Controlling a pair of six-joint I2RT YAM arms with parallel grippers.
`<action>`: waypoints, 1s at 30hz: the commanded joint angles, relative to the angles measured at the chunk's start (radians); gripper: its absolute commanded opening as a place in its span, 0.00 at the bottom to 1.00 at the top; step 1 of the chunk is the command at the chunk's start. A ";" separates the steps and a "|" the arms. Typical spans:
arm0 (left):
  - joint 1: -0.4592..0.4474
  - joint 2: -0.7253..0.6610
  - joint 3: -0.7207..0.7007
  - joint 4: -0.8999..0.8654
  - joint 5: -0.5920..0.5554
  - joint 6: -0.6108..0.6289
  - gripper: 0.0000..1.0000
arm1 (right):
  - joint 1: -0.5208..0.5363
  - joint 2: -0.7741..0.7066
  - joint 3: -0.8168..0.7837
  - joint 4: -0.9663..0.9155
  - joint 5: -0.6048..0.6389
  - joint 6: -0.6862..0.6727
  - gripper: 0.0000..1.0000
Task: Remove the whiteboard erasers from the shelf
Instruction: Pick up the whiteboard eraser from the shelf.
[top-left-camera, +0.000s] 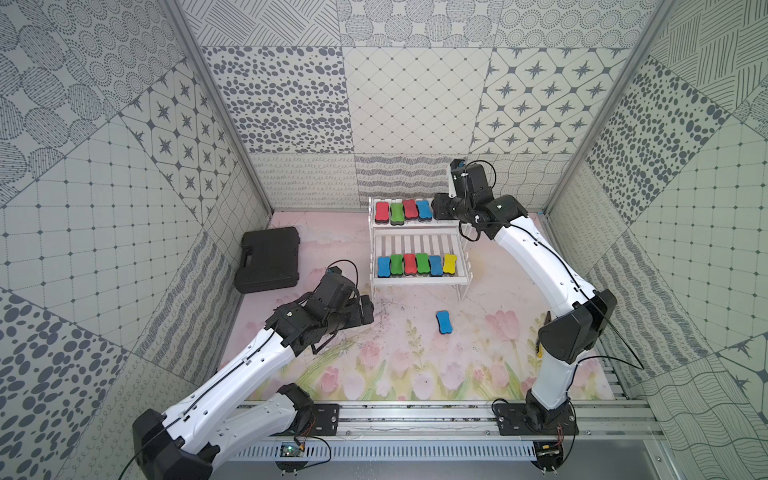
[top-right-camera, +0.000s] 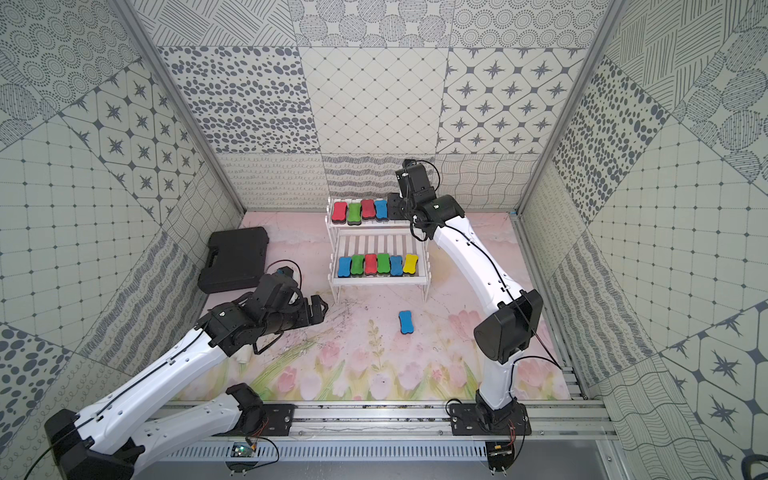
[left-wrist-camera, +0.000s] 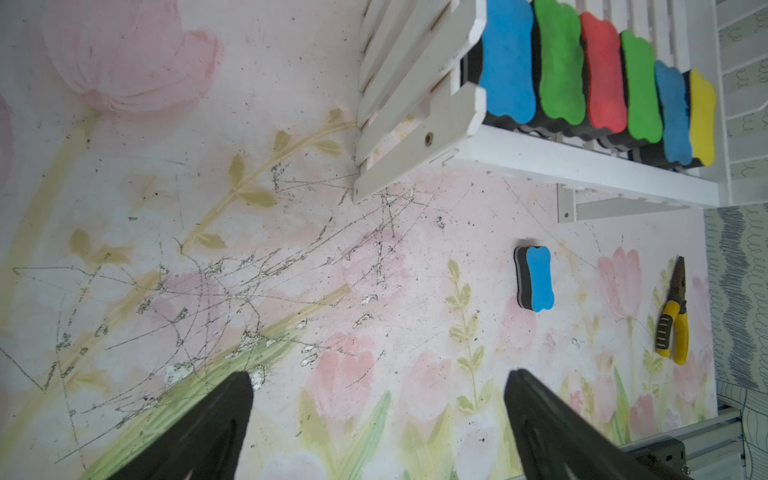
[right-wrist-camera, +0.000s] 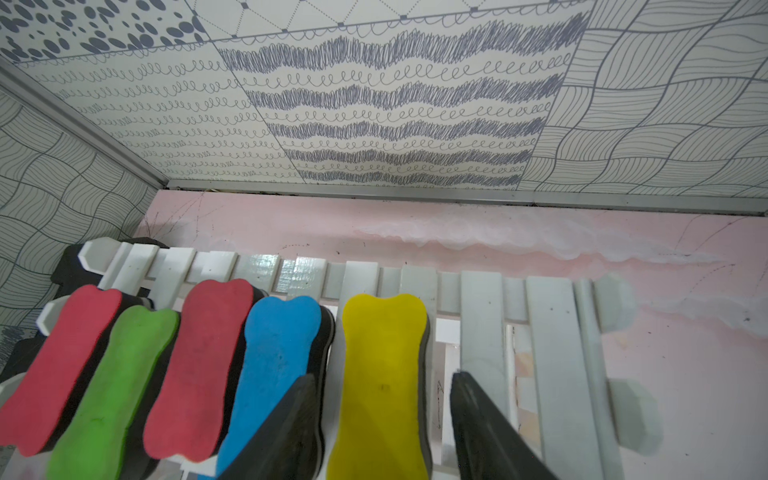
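The white two-tier shelf (top-left-camera: 415, 284) (top-right-camera: 378, 280) stands at the back middle. In both top views its lower tier holds several erasers in a row (top-left-camera: 415, 264), and the upper tier shows red, green, red and blue ones (top-left-camera: 402, 210). My right gripper (top-left-camera: 437, 208) (right-wrist-camera: 382, 376) is at the upper tier's right end, open. Its jaws straddle a yellow eraser (right-wrist-camera: 382, 332) lying on the slats, with a gap at each side. One blue eraser (top-left-camera: 444, 322) (left-wrist-camera: 539, 277) lies on the table in front of the shelf. My left gripper (top-left-camera: 368, 309) (left-wrist-camera: 379, 373) hovers wide open and empty left of the shelf.
A black plastic case (top-left-camera: 269, 259) lies at the left, behind the left arm. Yellow-handled pliers (left-wrist-camera: 673, 320) lie on the mat near the right arm's base. The back wall is close behind the shelf (right-wrist-camera: 291, 270).
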 joint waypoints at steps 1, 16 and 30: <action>0.004 0.012 0.017 -0.027 -0.004 0.014 1.00 | -0.002 0.012 0.031 0.016 -0.004 -0.012 0.57; 0.003 0.033 0.010 -0.019 -0.010 0.010 1.00 | -0.004 0.039 -0.018 0.010 0.007 -0.006 0.46; 0.002 0.010 -0.001 -0.022 -0.010 0.001 0.99 | 0.000 -0.171 -0.135 0.094 0.000 0.039 0.33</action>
